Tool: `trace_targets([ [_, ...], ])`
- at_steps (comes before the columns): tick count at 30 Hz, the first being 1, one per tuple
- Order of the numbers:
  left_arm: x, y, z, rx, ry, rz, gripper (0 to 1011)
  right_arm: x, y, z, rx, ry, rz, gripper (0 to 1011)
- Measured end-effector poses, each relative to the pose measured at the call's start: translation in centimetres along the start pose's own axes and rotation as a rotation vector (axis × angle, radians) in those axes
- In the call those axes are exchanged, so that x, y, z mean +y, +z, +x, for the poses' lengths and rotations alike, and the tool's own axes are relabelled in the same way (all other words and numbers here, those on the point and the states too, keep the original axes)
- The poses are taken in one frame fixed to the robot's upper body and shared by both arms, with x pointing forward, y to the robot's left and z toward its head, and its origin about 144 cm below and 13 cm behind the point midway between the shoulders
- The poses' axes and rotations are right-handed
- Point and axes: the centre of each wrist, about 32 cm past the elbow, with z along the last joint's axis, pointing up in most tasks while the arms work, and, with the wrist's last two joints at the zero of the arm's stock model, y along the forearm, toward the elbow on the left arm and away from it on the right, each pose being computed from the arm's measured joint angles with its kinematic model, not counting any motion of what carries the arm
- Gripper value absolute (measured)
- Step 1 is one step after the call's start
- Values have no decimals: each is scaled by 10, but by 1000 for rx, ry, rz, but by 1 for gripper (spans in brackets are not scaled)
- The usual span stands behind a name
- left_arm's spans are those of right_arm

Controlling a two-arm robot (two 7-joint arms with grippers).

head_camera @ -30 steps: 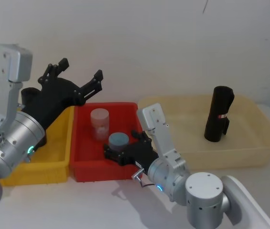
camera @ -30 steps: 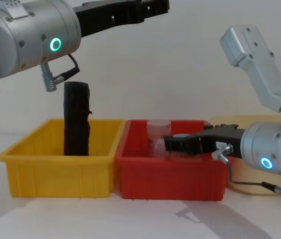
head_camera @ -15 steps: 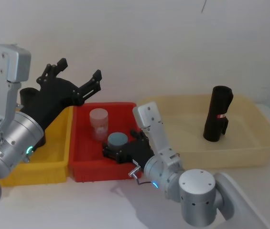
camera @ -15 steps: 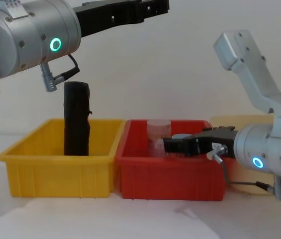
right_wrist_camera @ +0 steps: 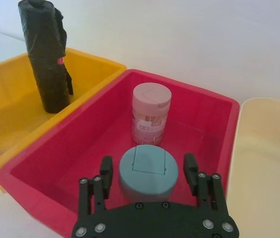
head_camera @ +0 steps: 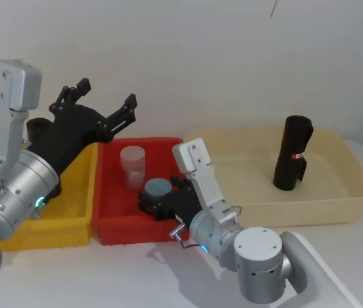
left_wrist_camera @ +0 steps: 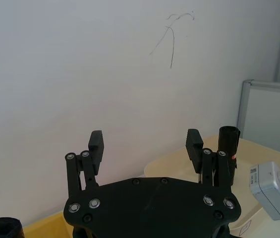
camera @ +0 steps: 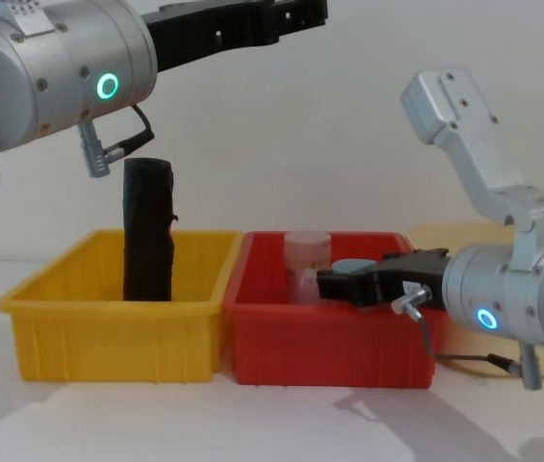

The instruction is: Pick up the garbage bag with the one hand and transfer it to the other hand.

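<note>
Right now we have nothing in either gripper. The left gripper, on the arm with the green ring, hangs high near the left side of the red bin with its prongs spread wide. The right gripper sits low inside the red bin, also spread, with a prong on each side of a grey-blue capped jar; we cannot tell whether they touch it. A pale clear jar stands just behind. The garbage bag, with its red-and-white sticker, stands slightly tilted in the beige tray, well apart from both grippers. We judge the first danger to be picking the wrong roll: a second black roll stands in the yellow bin, right under the left arm, and the right wrist view shows a small red mark on it too. Reaching the tray means crossing the red bin, where the arms could collide or the right prongs could knock over a jar. The leaning bag may also topple if a prong brushes its top before closing.
</note>
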Motion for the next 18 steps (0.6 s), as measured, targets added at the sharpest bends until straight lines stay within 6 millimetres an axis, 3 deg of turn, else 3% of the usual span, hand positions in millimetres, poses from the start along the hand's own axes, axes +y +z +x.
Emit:
trace_targets([
  [6,0,0,0,0,0,0,1002,1,0,0,0,-4,0,711],
  [9,0,0,0,0,0,0,1001,1,1,1,4,-8,1,666],
  [18,0,0,0,0,0,0,1001,-3,9,4,27,4,18,666],
])
